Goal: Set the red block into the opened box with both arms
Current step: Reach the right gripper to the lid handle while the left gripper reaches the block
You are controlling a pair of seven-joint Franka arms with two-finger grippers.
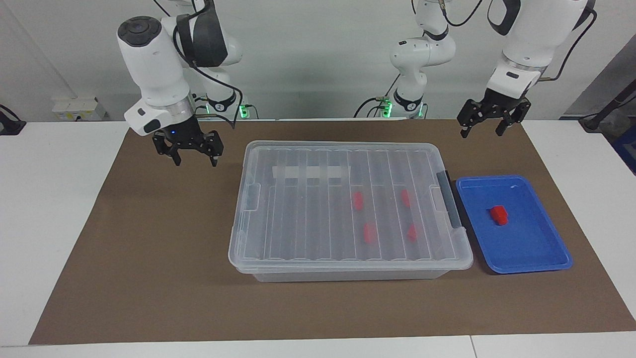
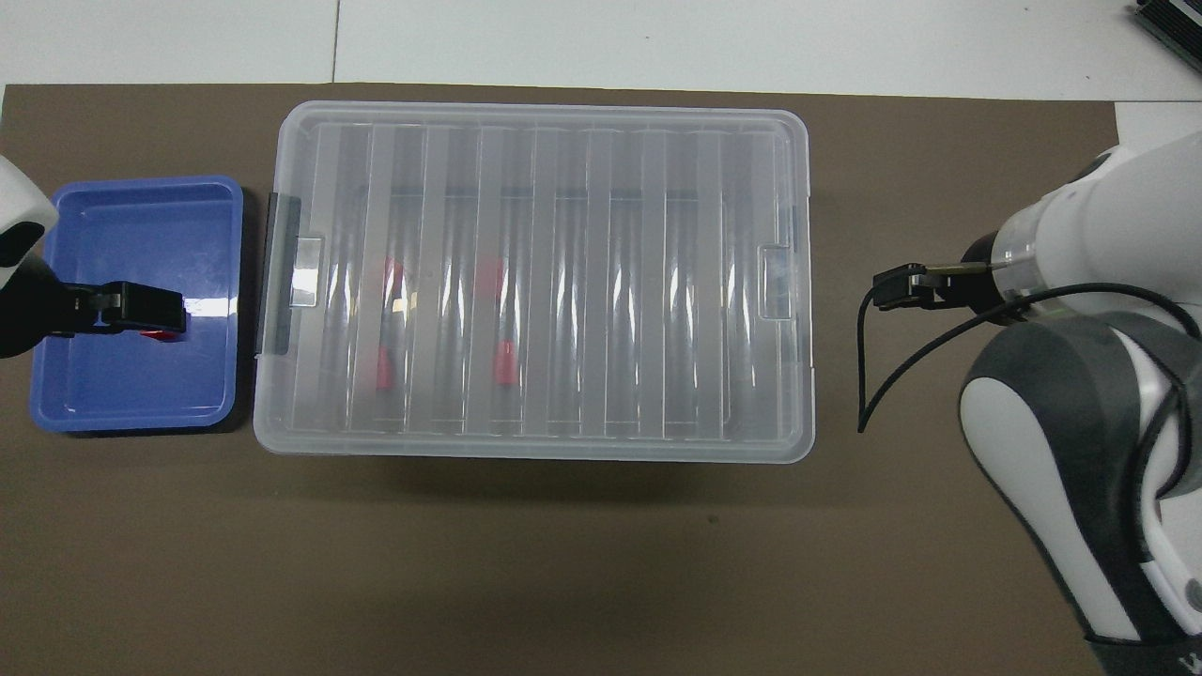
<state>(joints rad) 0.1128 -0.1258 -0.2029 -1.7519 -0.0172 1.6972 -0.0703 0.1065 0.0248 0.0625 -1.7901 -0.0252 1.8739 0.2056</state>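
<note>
A red block (image 1: 499,214) lies in the blue tray (image 1: 536,248); in the overhead view only its edge (image 2: 161,334) peeks out under my left gripper (image 2: 141,308). That left gripper (image 1: 481,132) hangs open, high over the tray and clear of the block. The clear box (image 1: 298,219) stands mid-mat with its ribbed lid (image 2: 639,282) on, and several red blocks show through it. My right gripper (image 1: 196,160) is open and empty over the mat, beside the box's end toward the right arm.
A brown mat (image 1: 149,258) covers the white table. The blue tray (image 2: 131,394) sits right beside the box's dark grey handle (image 1: 447,199), toward the left arm's end. A pale reflection shows on the lid.
</note>
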